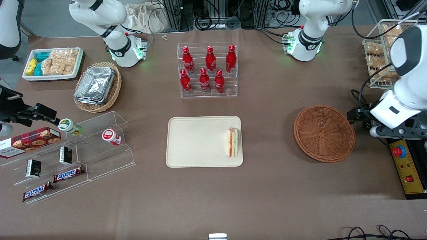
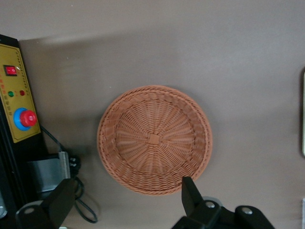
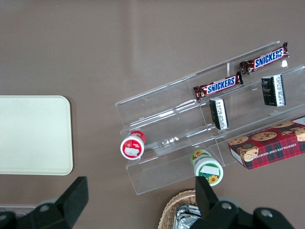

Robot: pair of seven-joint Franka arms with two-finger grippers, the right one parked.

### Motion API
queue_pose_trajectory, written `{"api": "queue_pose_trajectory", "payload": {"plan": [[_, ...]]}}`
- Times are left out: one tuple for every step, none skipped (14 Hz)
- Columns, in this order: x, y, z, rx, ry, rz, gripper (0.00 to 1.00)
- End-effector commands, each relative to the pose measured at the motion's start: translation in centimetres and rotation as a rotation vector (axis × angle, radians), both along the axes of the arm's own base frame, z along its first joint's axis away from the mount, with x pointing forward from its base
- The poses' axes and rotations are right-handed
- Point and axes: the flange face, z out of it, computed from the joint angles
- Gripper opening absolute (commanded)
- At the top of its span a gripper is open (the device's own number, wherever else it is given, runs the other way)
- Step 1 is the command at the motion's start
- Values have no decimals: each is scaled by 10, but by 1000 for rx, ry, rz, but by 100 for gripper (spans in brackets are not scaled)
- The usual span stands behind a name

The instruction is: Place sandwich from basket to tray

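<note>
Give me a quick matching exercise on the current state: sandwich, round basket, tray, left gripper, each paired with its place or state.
Things:
1. sandwich
2. basket
3. tray
4. left gripper

States:
A. empty, toward the working arm's end of the table
B. open, hovering above the basket's edge
C. lying on the tray at the end toward the basket
D. nearer the front camera than the rack of red bottles

Pairs: 1-C, 2-A, 3-D, 4-B

The sandwich [image 1: 232, 142] lies on the tray [image 1: 196, 141]. The basket [image 1: 324, 133] sits beside it, under the wide-open end effector [image 2: 126, 198].
</note>
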Motion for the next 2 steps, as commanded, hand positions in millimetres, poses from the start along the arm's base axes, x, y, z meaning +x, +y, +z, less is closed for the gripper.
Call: {"api": "queue_pose_trajectory", "payload": {"plan": [[-6, 18, 10, -32, 1, -46, 100], [-3, 19, 13, -33, 6, -47, 100]]}}
